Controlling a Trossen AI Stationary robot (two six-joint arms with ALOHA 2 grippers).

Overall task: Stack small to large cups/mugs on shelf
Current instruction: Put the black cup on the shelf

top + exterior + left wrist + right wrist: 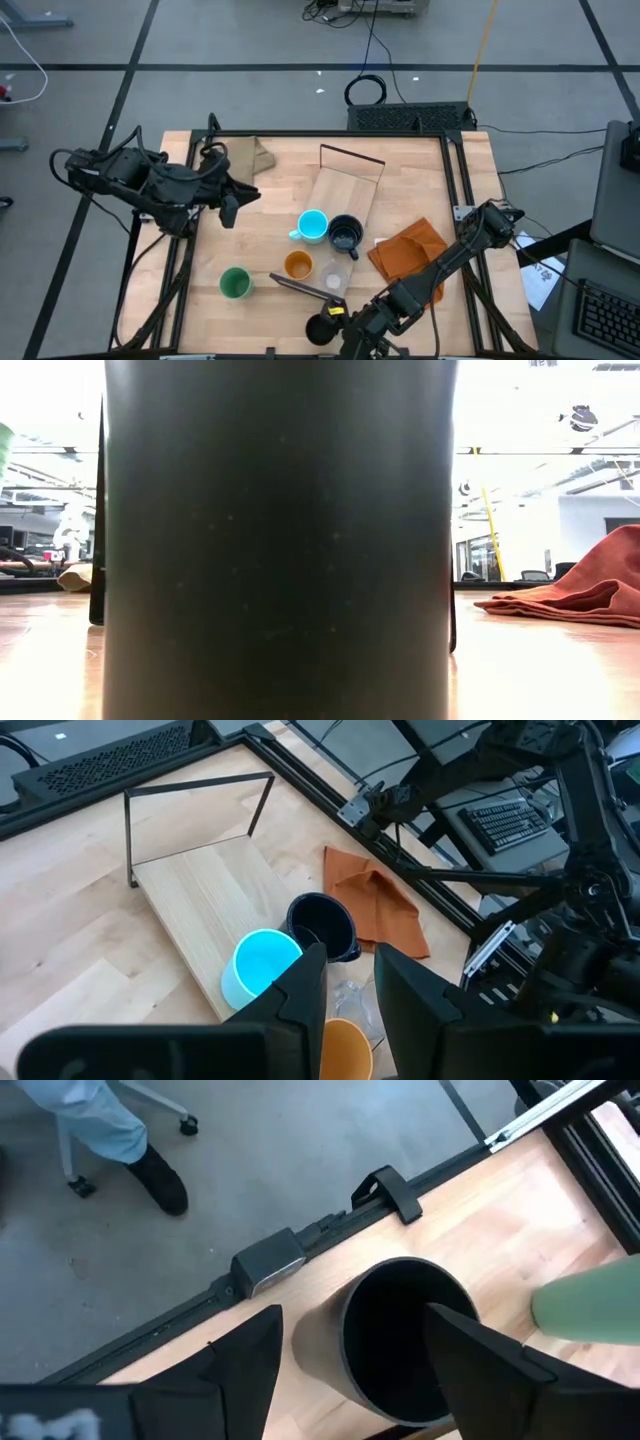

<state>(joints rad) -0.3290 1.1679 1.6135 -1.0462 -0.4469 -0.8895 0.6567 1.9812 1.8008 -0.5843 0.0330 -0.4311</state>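
Wooden table (270, 190) on grey floor; right claw (350, 1350) straddles black cup (400, 1335), left claw (350, 985) narrow.

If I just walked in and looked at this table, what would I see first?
Probably the bright light-blue mug on the wooden shelf mid-table, touching a dark navy mug. Next, the right gripper at the table's near edge, its fingers either side of the black cup. The orange cloth on the right stands out too.
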